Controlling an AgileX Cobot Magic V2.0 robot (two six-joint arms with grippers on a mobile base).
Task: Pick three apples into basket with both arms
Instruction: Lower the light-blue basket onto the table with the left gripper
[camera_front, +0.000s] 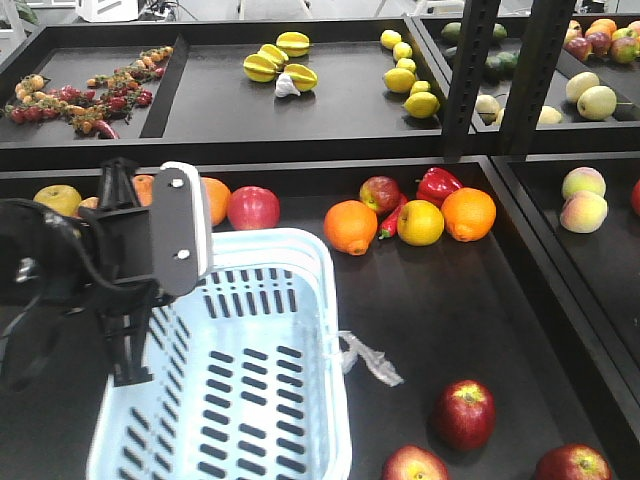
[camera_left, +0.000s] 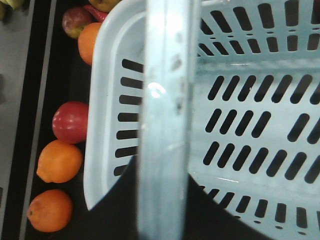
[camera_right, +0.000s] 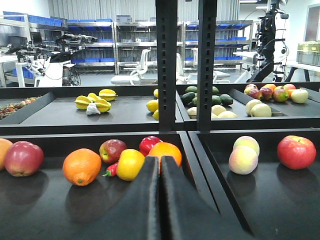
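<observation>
Three dark red apples lie at the front right of the black tray: one (camera_front: 464, 412) stands clear, and two (camera_front: 413, 465) (camera_front: 572, 463) are cut by the bottom edge. The pale blue basket (camera_front: 300, 300) stands left of them, empty, with clear film (camera_front: 368, 358) hanging off its right side. My left gripper (camera_front: 160, 255) is over the basket's left rim, shut on the basket's raised handle (camera_front: 180, 228). In the left wrist view the handle (camera_left: 165, 100) runs up the middle of my left gripper (camera_left: 162, 215), above the basket (camera_left: 100, 100). My right gripper (camera_right: 160, 165) is shut and holds nothing.
Behind the basket lie oranges (camera_front: 350, 226) (camera_front: 468, 213), a yellow fruit (camera_front: 420, 222), a red pepper (camera_front: 436, 185), a red-yellow apple (camera_front: 379, 192) and a red fruit (camera_front: 253, 207). Two black uprights (camera_front: 475, 70) (camera_front: 535, 70) stand at the right. A tray divider (camera_front: 545, 260) runs along the right side.
</observation>
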